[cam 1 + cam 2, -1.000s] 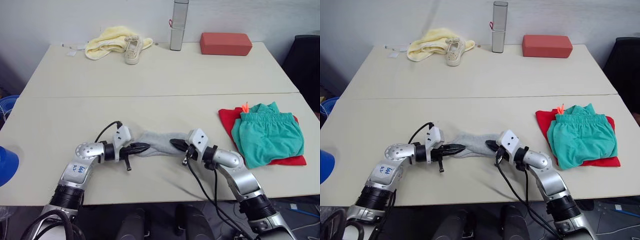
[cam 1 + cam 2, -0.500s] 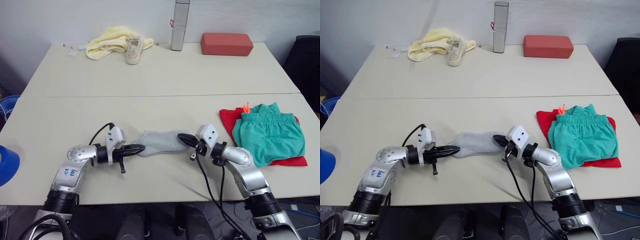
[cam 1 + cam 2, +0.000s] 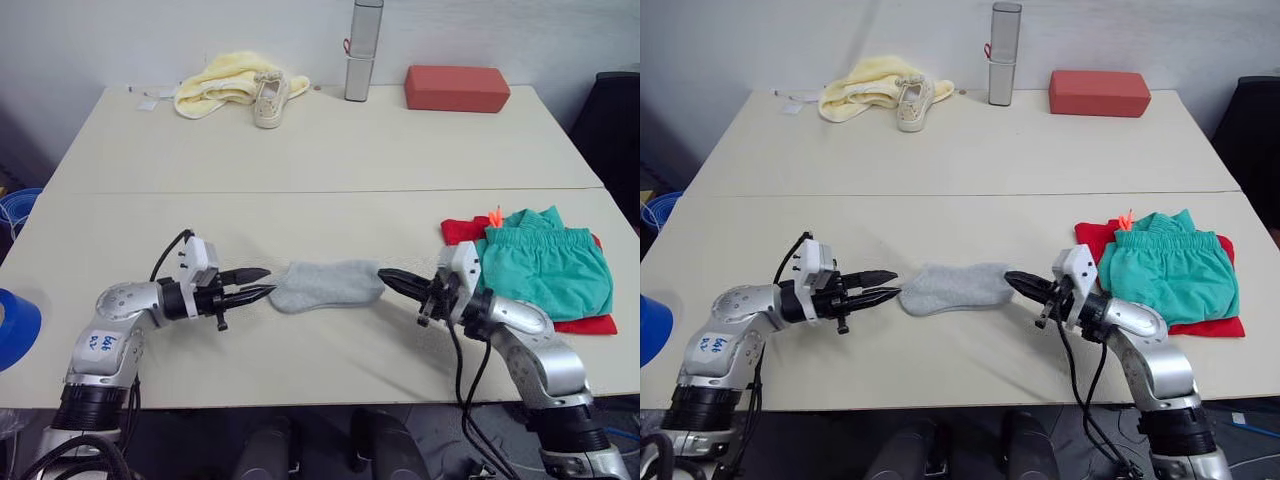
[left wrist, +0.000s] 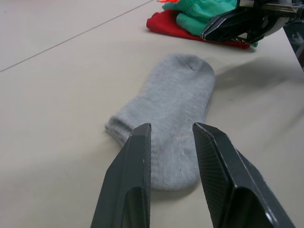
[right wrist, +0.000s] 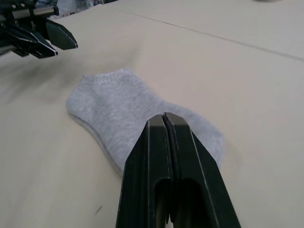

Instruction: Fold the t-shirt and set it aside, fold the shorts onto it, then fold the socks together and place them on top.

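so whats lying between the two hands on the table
The grey socks lie flat between the left hand and the right hand, touched by neither, seen in the left eye view.

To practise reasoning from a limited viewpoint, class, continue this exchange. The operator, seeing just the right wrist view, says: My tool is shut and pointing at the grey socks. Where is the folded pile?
Observer: To the right of your right tool. The shorts lie folded on the t-shirt.
Operator: Is the other tool holding anything?
Observer: No. The left tool is open and empty, pointing at the other end of the socks.
Operator: What is at the far edge?
Observer: A beige sneaker lies against a pale yellow cloth.
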Controlling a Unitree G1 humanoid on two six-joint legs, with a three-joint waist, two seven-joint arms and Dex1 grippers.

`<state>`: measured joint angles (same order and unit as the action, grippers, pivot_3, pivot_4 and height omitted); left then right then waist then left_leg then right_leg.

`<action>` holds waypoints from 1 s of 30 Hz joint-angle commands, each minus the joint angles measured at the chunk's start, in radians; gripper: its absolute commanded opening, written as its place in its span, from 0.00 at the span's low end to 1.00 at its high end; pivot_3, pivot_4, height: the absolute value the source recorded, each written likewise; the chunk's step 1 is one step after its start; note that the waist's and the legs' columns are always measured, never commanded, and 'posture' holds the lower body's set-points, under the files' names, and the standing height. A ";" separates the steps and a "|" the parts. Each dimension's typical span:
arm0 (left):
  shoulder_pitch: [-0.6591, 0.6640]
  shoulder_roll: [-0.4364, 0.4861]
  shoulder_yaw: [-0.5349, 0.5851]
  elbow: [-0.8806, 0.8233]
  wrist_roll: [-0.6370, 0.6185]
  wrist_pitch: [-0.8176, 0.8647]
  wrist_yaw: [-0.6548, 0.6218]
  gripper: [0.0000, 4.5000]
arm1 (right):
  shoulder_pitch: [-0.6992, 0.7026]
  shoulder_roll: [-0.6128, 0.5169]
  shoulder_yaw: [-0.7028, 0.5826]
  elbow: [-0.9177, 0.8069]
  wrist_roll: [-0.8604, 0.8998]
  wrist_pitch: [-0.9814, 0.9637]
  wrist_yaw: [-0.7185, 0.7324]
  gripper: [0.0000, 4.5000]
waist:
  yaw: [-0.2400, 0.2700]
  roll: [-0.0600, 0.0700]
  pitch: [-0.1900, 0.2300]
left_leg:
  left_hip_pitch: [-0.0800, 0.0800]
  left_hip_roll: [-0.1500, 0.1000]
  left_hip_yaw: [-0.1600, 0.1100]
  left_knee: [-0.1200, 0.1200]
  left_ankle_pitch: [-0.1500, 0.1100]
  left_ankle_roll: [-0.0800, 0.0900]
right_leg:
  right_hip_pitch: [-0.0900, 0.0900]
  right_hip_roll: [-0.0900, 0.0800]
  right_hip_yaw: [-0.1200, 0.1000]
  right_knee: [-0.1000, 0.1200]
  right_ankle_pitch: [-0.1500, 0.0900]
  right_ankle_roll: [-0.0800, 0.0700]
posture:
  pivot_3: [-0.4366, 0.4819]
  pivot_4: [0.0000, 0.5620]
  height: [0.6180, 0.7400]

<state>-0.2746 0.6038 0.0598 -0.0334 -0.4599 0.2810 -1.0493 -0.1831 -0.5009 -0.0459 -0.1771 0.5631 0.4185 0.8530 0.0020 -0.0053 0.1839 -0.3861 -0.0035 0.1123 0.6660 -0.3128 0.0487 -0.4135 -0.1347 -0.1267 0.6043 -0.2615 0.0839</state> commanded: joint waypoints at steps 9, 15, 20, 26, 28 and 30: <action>-0.224 -0.105 -0.157 0.144 0.137 -0.088 -0.003 0.00 | -0.061 -0.083 -0.145 -0.023 0.316 0.534 -0.120 0.42 | -0.001 0.000 0.000 | -0.001 0.000 0.000 0.000 0.002 0.004 | 0.000 0.001 -0.002 -0.001 0.000 0.000 | 0.48 0.27 1.00; -0.218 -0.115 -0.182 0.215 0.195 -0.166 -0.006 0.00 | -0.152 -0.069 -0.177 0.017 0.383 0.735 -0.264 0.88 | -0.003 0.000 0.000 | -0.002 0.000 0.000 0.000 0.002 0.005 | 0.000 0.001 -0.002 0.000 0.000 0.000 | 0.48 0.27 1.00; -0.232 -0.128 -0.194 0.261 0.247 -0.193 0.034 0.00 | -0.218 -0.017 -0.197 0.070 0.437 0.878 -0.356 0.99 | 0.001 0.000 0.000 | -0.002 0.000 -0.001 0.000 0.002 0.005 | 0.000 0.000 -0.003 -0.002 0.000 0.000 | 0.48 0.27 1.00; -0.234 -0.135 -0.184 0.277 0.260 -0.201 0.055 0.00 | -0.270 0.056 -0.194 0.096 0.418 0.933 -0.444 0.99 | -0.003 0.000 0.000 | -0.003 0.000 -0.001 0.000 0.002 0.005 | 0.000 0.000 -0.004 -0.001 0.000 0.000 | 0.48 0.27 1.00; -0.236 -0.141 -0.175 0.269 0.253 -0.196 0.065 0.00 | -0.272 0.066 -0.191 0.093 0.409 0.936 -0.457 0.99 | -0.004 0.000 0.000 | -0.003 0.000 -0.001 0.000 0.002 0.005 | 0.000 0.000 -0.004 -0.001 0.000 0.000 | 0.48 0.27 1.00; -0.232 -0.142 -0.179 0.262 0.256 -0.196 0.066 0.00 | -0.269 0.075 -0.195 0.092 0.412 0.946 -0.465 0.99 | -0.004 0.000 0.000 | -0.003 0.000 -0.001 0.000 0.002 0.005 | 0.000 0.000 -0.004 -0.001 0.000 0.000 | 0.48 0.27 1.00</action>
<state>-0.4961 0.4638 -0.1348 0.2521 -0.1991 0.0920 -0.9895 -0.4553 -0.4326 -0.2380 -0.0747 0.9722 1.3481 0.4001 -0.0015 -0.0051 0.1838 -0.3892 -0.0034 0.1111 0.6661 -0.3109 0.0542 -0.4137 -0.1343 -0.1305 0.6035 -0.2613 0.0841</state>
